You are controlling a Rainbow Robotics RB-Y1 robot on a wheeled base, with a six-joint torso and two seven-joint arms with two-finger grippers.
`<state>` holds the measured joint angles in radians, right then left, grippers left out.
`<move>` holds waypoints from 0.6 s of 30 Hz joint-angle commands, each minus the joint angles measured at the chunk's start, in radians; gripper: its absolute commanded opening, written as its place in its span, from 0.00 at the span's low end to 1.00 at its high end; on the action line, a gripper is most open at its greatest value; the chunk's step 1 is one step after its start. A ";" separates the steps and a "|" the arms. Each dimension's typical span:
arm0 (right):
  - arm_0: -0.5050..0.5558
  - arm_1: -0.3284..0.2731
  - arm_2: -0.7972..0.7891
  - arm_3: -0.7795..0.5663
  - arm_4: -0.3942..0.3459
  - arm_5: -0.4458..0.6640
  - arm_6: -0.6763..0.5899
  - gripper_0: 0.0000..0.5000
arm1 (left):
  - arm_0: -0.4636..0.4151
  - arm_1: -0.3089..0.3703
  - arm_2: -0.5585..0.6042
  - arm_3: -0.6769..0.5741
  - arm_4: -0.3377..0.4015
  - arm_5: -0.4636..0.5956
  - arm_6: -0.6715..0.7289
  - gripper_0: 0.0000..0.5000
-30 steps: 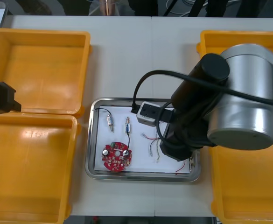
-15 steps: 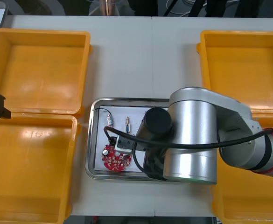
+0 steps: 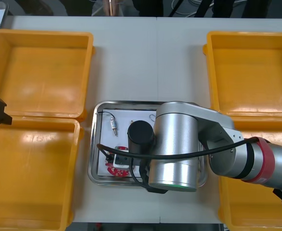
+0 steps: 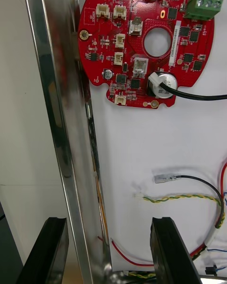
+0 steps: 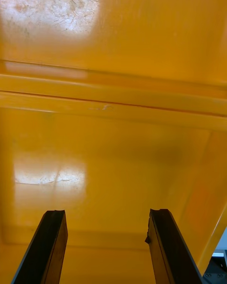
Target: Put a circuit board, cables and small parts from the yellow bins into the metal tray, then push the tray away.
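1. The metal tray (image 4: 52,99) sat between the yellow bins (image 3: 87,72). It held a red circuit board (image 4: 146,42), a yellow twisted cable (image 4: 189,198), a black cable (image 4: 201,177) and a small metal part (image 3: 114,126).
2. The right gripper (image 4: 108,222) straddled the tray's near wall, fingers apart: one outside, one inside by the cables.
3. Likely risk: during the push the inner finger could snag a cable and drag it out, or an off-centre shove could skew the tray.
4. The board's white label was too small to read.
5. The left gripper (image 5: 106,213) hung over a left bin, fingers apart, holding nothing.
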<state>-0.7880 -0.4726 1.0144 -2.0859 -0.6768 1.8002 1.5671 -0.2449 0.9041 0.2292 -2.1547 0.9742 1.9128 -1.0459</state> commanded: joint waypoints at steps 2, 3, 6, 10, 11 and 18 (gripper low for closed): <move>-0.033 0.023 0.067 0.009 0.010 -0.025 0.019 1.00 | 0.033 0.050 0.032 -0.034 0.015 0.007 -0.095 1.00; -0.033 0.023 0.082 0.009 0.022 -0.025 0.019 1.00 | 0.036 0.050 0.030 -0.036 0.015 0.007 -0.098 1.00; -0.033 0.023 0.121 0.013 0.056 -0.027 0.013 1.00 | 0.038 0.048 0.030 -0.036 0.015 0.007 -0.109 1.00; -0.022 0.032 0.145 0.024 0.086 -0.028 0.010 1.00 | 0.038 0.050 0.030 -0.036 0.015 0.007 -0.121 1.00; -0.017 0.037 0.145 0.026 0.089 -0.028 0.011 1.00 | 0.038 0.048 0.032 -0.036 0.015 0.007 -0.125 1.00; 0.003 0.072 0.145 0.060 0.118 -0.030 0.011 1.00 | 0.039 0.050 0.030 -0.034 0.015 0.007 -0.151 1.00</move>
<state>-0.7878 -0.4445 1.1528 -2.0303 -0.5754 1.7789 1.5671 -0.2285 0.9046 0.2293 -2.1603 0.9812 1.9128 -1.0718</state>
